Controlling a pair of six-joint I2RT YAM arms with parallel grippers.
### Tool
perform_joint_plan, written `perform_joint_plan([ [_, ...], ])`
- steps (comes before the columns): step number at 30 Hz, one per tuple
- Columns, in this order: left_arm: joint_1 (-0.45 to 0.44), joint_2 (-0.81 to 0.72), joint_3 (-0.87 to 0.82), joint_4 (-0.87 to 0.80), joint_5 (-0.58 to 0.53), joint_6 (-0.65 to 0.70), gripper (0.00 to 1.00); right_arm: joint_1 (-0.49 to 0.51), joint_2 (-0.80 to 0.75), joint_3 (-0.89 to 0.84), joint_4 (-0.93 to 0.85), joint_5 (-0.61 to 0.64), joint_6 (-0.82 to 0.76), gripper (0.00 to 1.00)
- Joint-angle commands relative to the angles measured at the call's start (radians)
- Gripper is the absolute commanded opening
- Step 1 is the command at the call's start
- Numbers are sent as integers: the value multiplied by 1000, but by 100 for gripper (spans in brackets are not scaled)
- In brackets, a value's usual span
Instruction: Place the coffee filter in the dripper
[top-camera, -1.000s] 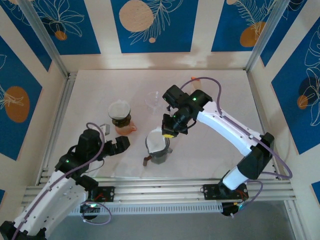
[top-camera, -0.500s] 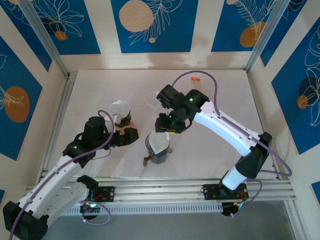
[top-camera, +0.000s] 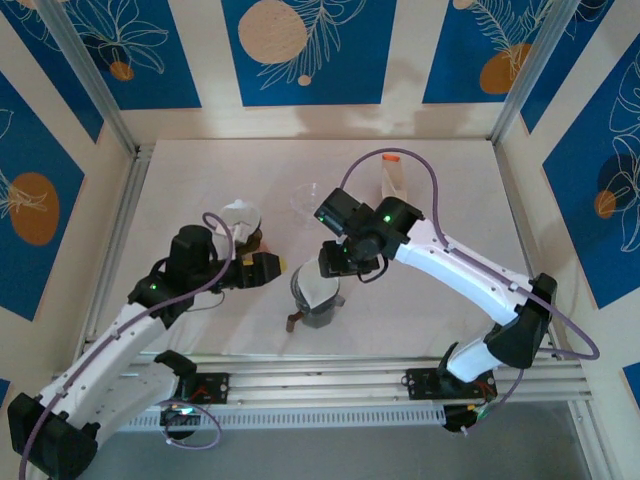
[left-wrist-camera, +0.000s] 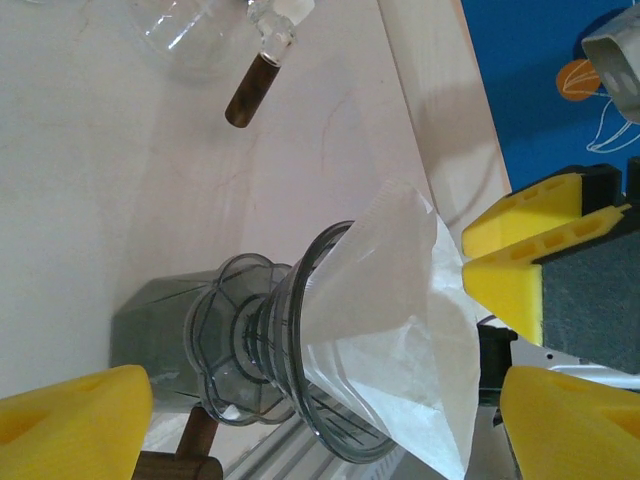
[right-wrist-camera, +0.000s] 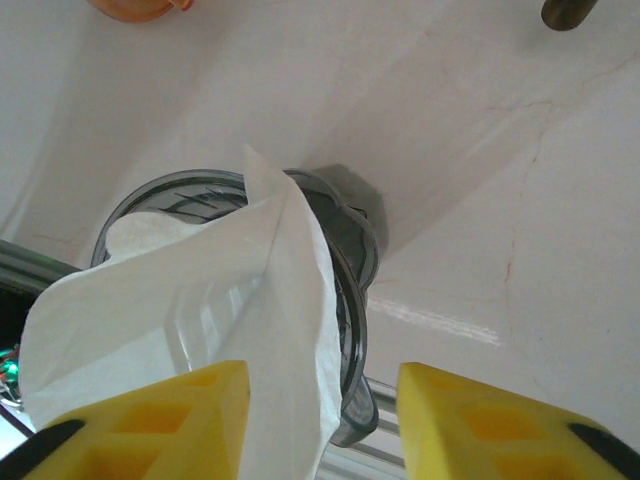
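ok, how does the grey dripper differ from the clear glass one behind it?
The grey dripper is smoke-tinted; the clear dripper is colourless glass. The grey dripper holds the white paper filter, which sticks up past its rim; the clear dripper looks empty. The grey dripper stands in front, the clear dripper behind it, apart. Shared: funnel shape; the grey dripper's handle and the clear dripper's handle are both dark brown.

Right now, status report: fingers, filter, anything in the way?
Left gripper open, facing dripper. Right gripper open above it. Coffee filter in dripper, crooked, one edge above rim. Nothing blocking.
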Motion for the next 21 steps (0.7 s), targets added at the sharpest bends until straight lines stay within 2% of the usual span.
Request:
perform_joint_plan([
  [1,-15,14,39,21,30,30,90,9,-3,-20,23,-25,-17,37],
  [7,-34,27,50,21,33,41,89,24,18,-11,19,-2,-46,9],
  [10,-47,36,58,3,26,55,89,37,52,34,-32,53,-75,0],
  [16,-73,56,53,-11,0,78,88,91,131,117,-123,191,-120,0],
  [21,-102,80,43,-17,-23,96,85,125,173,147,-151,251,-133,0],
])
